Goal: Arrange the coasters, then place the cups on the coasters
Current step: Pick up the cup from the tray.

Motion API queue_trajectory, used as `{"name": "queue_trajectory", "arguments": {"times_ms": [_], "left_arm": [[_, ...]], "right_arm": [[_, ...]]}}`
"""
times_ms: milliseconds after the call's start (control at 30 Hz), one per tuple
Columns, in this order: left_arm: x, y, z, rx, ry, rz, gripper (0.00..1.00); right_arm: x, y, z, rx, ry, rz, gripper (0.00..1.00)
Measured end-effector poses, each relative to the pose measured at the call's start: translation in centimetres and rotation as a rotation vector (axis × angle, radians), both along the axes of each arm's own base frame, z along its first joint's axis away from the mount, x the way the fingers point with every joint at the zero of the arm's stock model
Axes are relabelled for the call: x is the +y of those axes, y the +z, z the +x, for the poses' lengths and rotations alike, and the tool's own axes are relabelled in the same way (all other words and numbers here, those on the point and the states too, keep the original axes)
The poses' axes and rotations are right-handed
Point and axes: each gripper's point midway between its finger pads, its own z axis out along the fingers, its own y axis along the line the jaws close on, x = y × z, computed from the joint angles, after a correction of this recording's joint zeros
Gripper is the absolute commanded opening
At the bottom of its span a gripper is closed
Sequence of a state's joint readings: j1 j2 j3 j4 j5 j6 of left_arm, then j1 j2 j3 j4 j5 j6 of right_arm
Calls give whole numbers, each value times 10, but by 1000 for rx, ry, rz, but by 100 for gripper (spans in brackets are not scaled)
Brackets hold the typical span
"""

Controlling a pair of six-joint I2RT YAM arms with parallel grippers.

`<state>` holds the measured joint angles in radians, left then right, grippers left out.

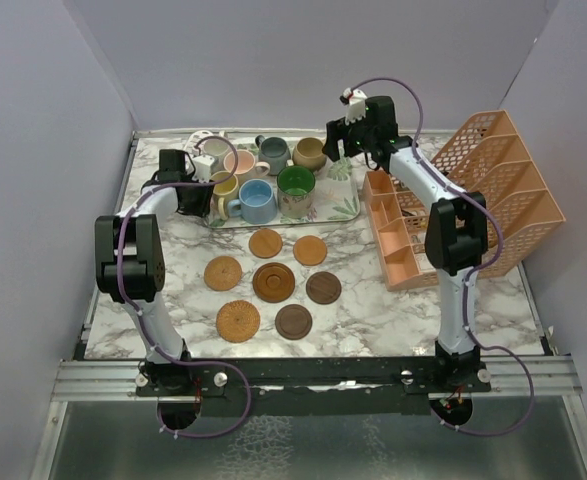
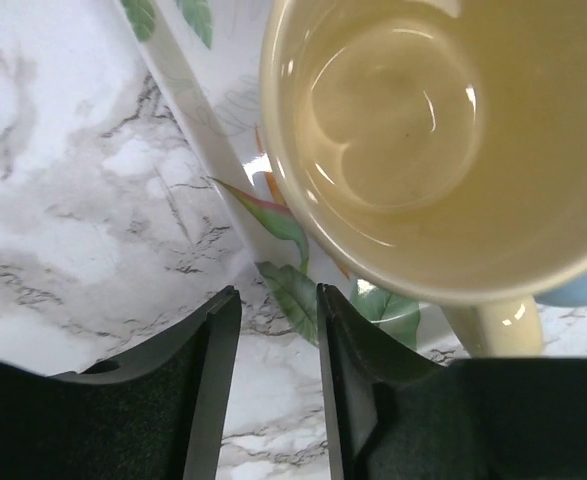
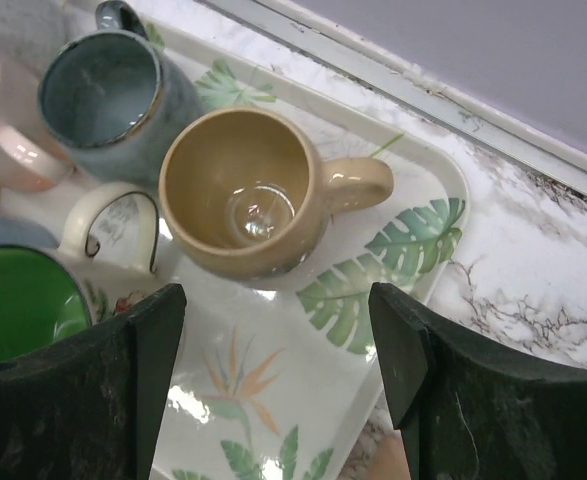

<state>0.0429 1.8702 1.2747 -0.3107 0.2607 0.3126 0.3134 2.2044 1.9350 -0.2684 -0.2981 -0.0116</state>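
Detail is poor overhead around the left gripper (image 1: 195, 198), whose dark fingers merge with the arm at the left end of the tray (image 1: 343, 208). Its wrist camera shows them a narrow gap apart with nothing between, at the tray's rim and near a yellow cup (image 2: 403, 130) that is cut off at the top and right. The right gripper (image 3: 278, 300) hangs spread wide and empty above the tray's right end, near the tan cup (image 3: 243, 190); a grey-blue cup (image 3: 108, 90) and a green-lined cup (image 3: 18, 300) are partly cut off there. Only the overhead view shows all the cups (image 1: 256, 200) standing on the tray, the seven coasters (image 1: 273, 281) lying on the table (image 1: 373, 310) in front of it, and the orange rack (image 1: 493, 190) at the right.
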Motion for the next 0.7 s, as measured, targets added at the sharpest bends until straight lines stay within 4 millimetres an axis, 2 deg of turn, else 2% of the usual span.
{"name": "queue_trajectory", "arguments": {"times_ms": [233,367,567,700], "left_arm": [[10,31,-4,-63,31,52,52],[17,36,-10,-70,50,84,53],[20,37,-10,-73,60,102,53],[22,37,-10,-73,63,107,53]], "right_arm": [[9,-16,27,16,-73,2,71],[13,-31,33,36,-108,-19,68],[14,-42,45,37,-151,-39,62],[14,-52,45,49,-162,-55,57]]}}
